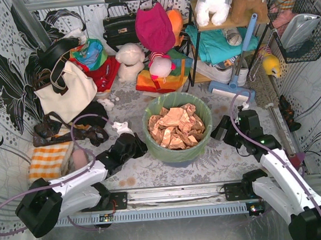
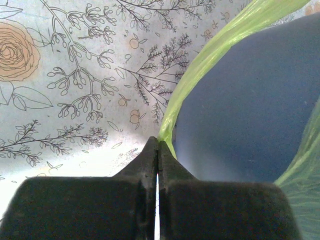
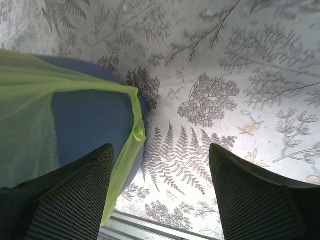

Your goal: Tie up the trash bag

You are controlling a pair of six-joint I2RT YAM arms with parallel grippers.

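The light-green trash bag [image 1: 151, 116] lines a round blue-grey bin [image 1: 180, 153] in the middle of the table, with crumpled tan paper [image 1: 176, 127] inside. My left gripper [image 1: 134, 145] sits at the bin's left side. In the left wrist view the left gripper [image 2: 158, 142] is shut, and a taut strip of the bag [image 2: 200, 67] runs up from its tips across the bin wall [image 2: 250, 110]. My right gripper [image 1: 223, 130] is at the bin's right side. The right gripper [image 3: 160, 150] stands open, with the bag's hanging edge [image 3: 131, 150] just inside its left finger [image 3: 75, 195].
A white tote [image 1: 66, 91], black bags [image 1: 118, 26], plush toys [image 1: 129, 61] and a shelf rack [image 1: 221, 37] crowd the back. An orange checked cloth [image 1: 48, 160] lies at the left. A metal rail [image 1: 177, 195] runs along the near edge.
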